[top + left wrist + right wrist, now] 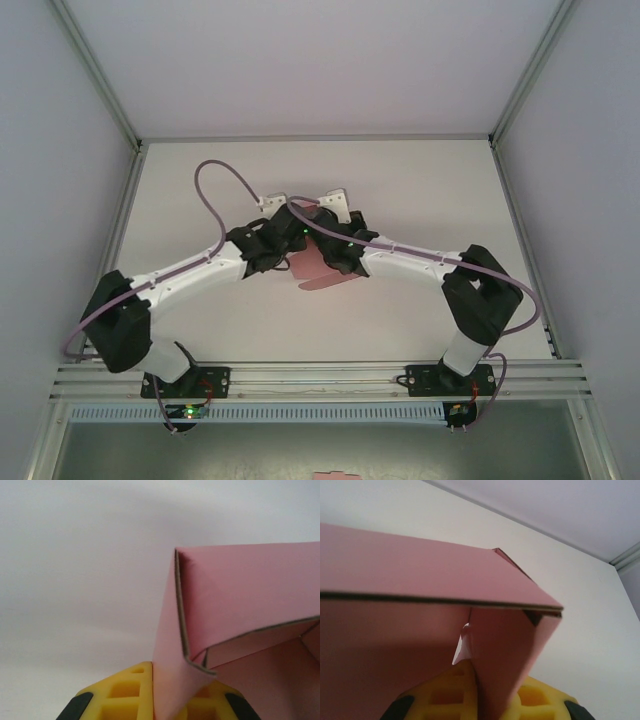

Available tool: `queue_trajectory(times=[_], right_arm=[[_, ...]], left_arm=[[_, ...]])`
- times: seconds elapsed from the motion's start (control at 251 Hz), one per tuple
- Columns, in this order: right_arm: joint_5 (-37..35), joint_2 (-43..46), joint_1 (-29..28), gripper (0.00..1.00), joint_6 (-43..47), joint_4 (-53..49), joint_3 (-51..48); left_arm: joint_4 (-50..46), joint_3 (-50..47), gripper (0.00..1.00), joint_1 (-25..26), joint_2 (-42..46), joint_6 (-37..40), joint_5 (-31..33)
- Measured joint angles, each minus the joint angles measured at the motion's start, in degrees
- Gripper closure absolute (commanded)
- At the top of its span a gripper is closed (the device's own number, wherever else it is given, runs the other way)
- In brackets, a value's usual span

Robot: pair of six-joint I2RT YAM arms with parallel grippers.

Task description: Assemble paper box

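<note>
Two grippers were entered against a single item, the paper box (pixel 318 268), a pink thin-card piece part-folded and carried between the arms above the middle of the table (pixel 430 200). The left gripper (pixel 167 697) was closed tight on one upright wall of the card, which ran down between its yellow fingers (pixel 125 690); the folded corner seam stood directly above them. The right gripper (pixel 476 695) was likewise pinched shut on another wall, with a flat panel of the paper box (pixel 420 575) lying level over its fingers (pixel 445 692) like a lid. Holding opposite walls probably served to keep the panels square while the remaining flaps were brought round, though the step could not be fixed with certainty. From above, the left gripper (pixel 285 255) and right gripper (pixel 338 258) met nearly nose to nose, their black wrists covering most of the card. Purple cables (pixel 215 200) looped over both arms; one arched beside the left wrist, apart from the box. A small pink fragment (pixel 335 476) lay beyond the aluminium rail (pixel 320 378), well apart. Crowding of the two wrists was judged the main obstruction.
</note>
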State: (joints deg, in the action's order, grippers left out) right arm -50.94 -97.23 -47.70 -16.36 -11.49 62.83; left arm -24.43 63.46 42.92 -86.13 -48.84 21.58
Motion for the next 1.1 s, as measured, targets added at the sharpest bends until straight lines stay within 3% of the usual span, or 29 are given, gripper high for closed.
queue_trajectory(times=[0.287,0.447,0.535,0.702,0.758,0.954,1.101], right_arm=[[1.9,0.6,0.7,0.92,0.4,2.6,-1.3],[6.2,4.1,0.9,0.81,3.2,5.8,-4.9],[12.9,9.2,1.6,0.49,5.7,8.7,-9.5],[25.9,20.2,5.9,0.23,9.2,15.3,-16.3],[31.3,24.2,7.0,0.02,10.2,17.6,-18.1],[48.6,37.4,7.5,0.02,10.2,23.4,-23.9],[49.9,48.6,7.7,0.02,7.9,22.5,-28.0]], left_arm=[[-5.8,4.6,1.00,0.4,-2.3,-2.6,1.6],[1.6,-2.7,1.00,0.6,0.3,3.3,0.7],[6.6,-8.2,1.00,0.6,3.4,5.7,-1.3],[10.3,-11.9,1.00,0.0,9.7,10.0,-3.2],[10.6,-12.0,1.00,-0.2,10.7,11.3,-3.4],[13.5,-12.7,1.00,-0.3,11.8,17.5,-3.8],[14.0,-11.9,1.00,-0.3,11.8,31.1,-5.4]])
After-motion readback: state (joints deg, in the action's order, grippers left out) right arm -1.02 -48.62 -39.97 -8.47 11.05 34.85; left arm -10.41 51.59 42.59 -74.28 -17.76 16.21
